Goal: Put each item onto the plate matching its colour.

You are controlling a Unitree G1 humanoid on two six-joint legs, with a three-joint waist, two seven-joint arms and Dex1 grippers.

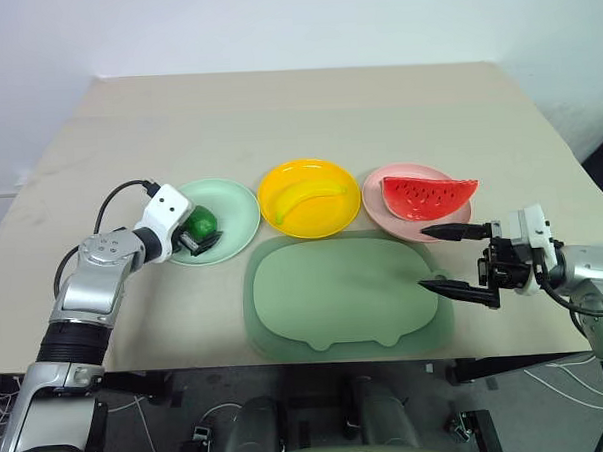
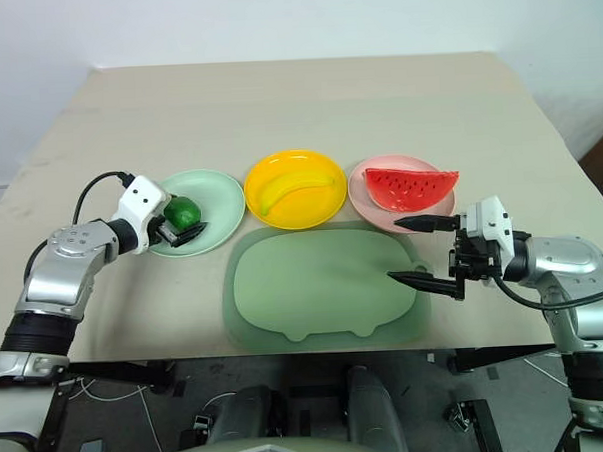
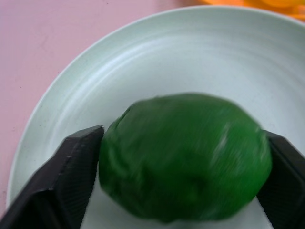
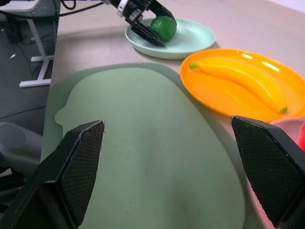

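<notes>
Dark-green lumpy oval (image 1: 202, 224) sits on the mint green plate (image 1: 236, 211) at the left end of the plate row, and my left gripper (image 1: 196, 234) has its two black fingers open on either side of it; in the left wrist view the oval (image 3: 183, 155) fills the gap between the pads (image 3: 71, 176), down on the plate's pale surface. It rests on the plate. My left arm reaches in from the left edge of the table (image 1: 297, 116), forearm angled forward and inward, wrist tipped slightly down.

Next along I see the yellow banana (image 1: 305, 194) lying in the yellow plate (image 1: 281, 222). Just in front of the plates lies the grey-green pig-shaped mat (image 1: 345, 294).

At the right end, the red watermelon wedge (image 1: 428, 193) lies on the pink plate (image 1: 375, 198). My right gripper (image 1: 453, 263) hovers near the mat's right edge, turned sideways to point left, its fingers spread wide with nothing between them.
</notes>
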